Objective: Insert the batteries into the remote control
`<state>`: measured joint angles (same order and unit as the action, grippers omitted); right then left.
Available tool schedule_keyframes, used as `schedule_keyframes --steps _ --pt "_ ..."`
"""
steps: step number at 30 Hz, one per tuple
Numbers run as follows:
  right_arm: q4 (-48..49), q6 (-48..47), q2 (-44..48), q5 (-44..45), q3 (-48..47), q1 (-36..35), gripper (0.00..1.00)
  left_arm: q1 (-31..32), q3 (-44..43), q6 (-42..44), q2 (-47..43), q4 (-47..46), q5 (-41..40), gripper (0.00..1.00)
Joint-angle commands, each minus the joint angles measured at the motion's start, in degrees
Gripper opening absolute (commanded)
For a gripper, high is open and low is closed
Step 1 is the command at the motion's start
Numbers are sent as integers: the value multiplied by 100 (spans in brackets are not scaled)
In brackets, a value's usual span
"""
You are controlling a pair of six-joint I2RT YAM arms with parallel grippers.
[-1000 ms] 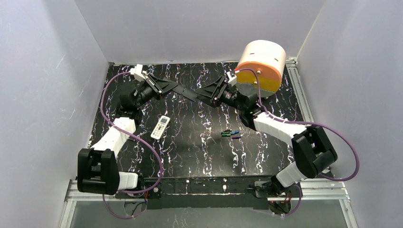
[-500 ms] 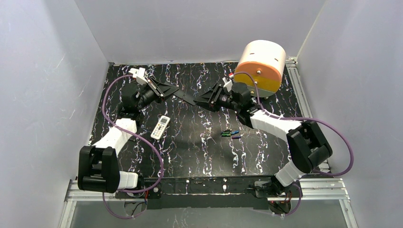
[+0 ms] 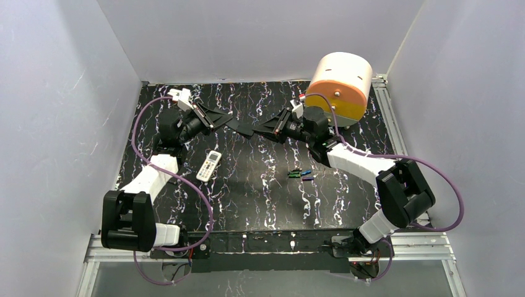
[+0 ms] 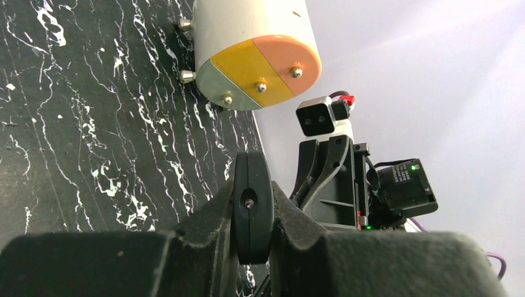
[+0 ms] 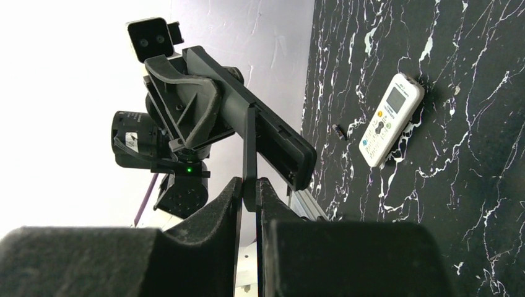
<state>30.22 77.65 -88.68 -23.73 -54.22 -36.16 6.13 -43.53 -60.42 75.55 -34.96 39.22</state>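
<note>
L gripper (image 4: 251, 216): fingers clenched on black strip (image 4: 250, 185), which shows end-on between them and runs out past the tips toward R arm.

R gripper (image 5: 249, 195): fingers pinched tight on a thin black piece (image 5: 249, 142), seen edge-on. The piece stands up against the strip. Cannot tell whether it is part of the strip or separate.

The 2 grippers face each other tip to tip, raised over the far-centre of the table (image 3: 260, 204), w/ the strip spanning between them.

Remote control (image 3: 209, 166): lies flat on the table, buttons up, display end toward the back. It sits just beside the L forearm and nearer the camera than both grippers. Nothing touches it.

Batteries (image 3: 299, 174): small cluster of green + blue, lying on the table centre-right, close to the R forearm. Well apart from the remote control.

Drum (image 3: 340, 83): white body, far R corner. Its round face shows 3 sectors (yellow, grey, orange) w/ metal studs.
</note>
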Motion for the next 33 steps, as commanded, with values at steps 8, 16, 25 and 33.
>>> schedule_keyframes --steps 8,16,25,33 --pt "1059 17 215 395 626 -23 1 16 46 1385 -257 1105 -362 0" --pt "-581 -872 313 1429 1073 -25 1 17 46 2154 -736 2766 -1844 0" --pt "-1092 -1054 -273 1885 1355 -305 1 16 -219 2618 -1151 3126 -1185 0" --pt "-1429 -1144 -335 1862 1401 -418 27 35 -456 2953 -1074 2998 203 0"
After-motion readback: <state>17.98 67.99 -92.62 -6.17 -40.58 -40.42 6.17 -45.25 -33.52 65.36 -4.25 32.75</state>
